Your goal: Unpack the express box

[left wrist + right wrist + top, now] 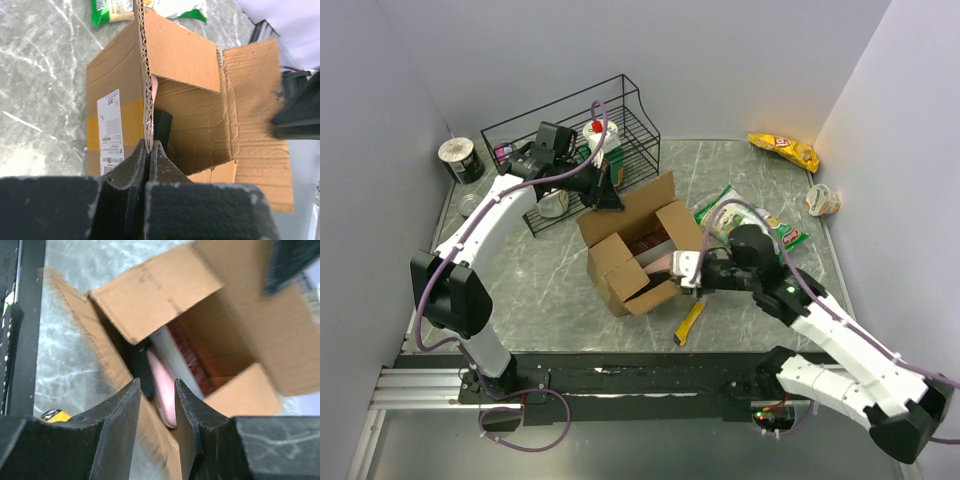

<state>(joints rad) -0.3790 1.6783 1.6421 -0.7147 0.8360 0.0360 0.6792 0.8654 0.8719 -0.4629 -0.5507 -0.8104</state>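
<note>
Worktop (550, 290) grey marble. Rack (640, 120) behind box (635, 250), to its left. Box at mid-worktop, open, flaps up, label on side. Left jaws pinched tight on box's rear-left cardboard edge. Right jaws at box's near-right corner, narrow, straddling near flap before pink pack (165, 405) inside box; cannot tell if gripped. Yellow cutter (689, 323) just before box.

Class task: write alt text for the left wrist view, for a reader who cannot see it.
The left gripper is shut on a cardboard edge of the open box. A white label sits on the box's outer side; a green packet lies on the table beyond.
</note>
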